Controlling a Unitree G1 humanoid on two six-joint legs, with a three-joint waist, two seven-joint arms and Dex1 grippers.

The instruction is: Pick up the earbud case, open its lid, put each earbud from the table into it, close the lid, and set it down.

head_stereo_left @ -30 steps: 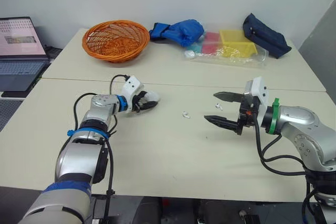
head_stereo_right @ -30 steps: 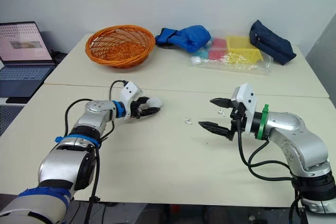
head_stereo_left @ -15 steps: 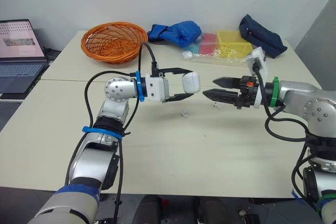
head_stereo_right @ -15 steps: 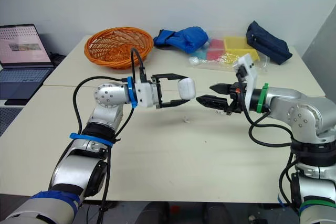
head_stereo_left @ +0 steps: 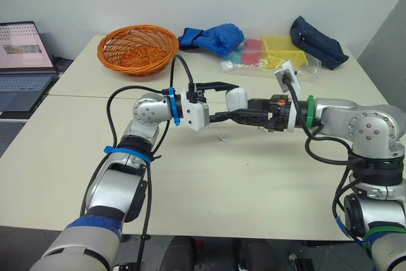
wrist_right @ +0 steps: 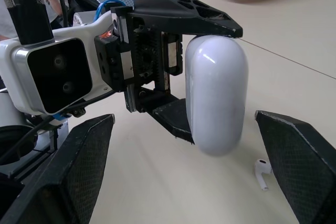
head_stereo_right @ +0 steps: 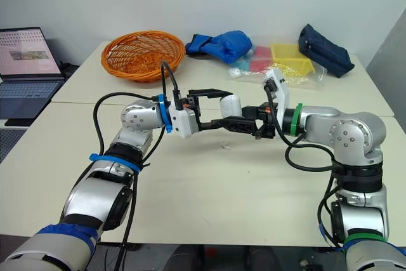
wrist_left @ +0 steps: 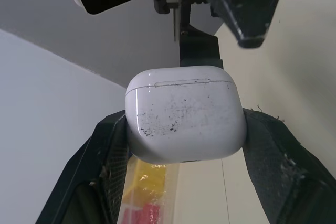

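Left gripper (head_stereo_left: 231, 101) clamped on earbud case (wrist_left: 185, 114) — 1 finger each side, case lifted clear of table (head_stereo_left: 190, 182), above its centre, lid shut. Right gripper (wrist_right: 184, 119) at 3 o'clock of case, fingers spread wide, tips close to case; contact cannot be told. 1 earbud (head_stereo_left: 221, 137) lying on table at 6 o'clock of case, another below right gripper, apart from both grippers. Orange basket (head_stereo_left: 139, 47) at 11 o'clock on table — blue cloth bundle (head_stereo_left: 212, 37) near it, at 12.

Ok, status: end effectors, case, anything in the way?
Left end effector shut on case, lid closed, held above table. Right end effector open, at the case. Earbuds on table below. Nothing blocking.
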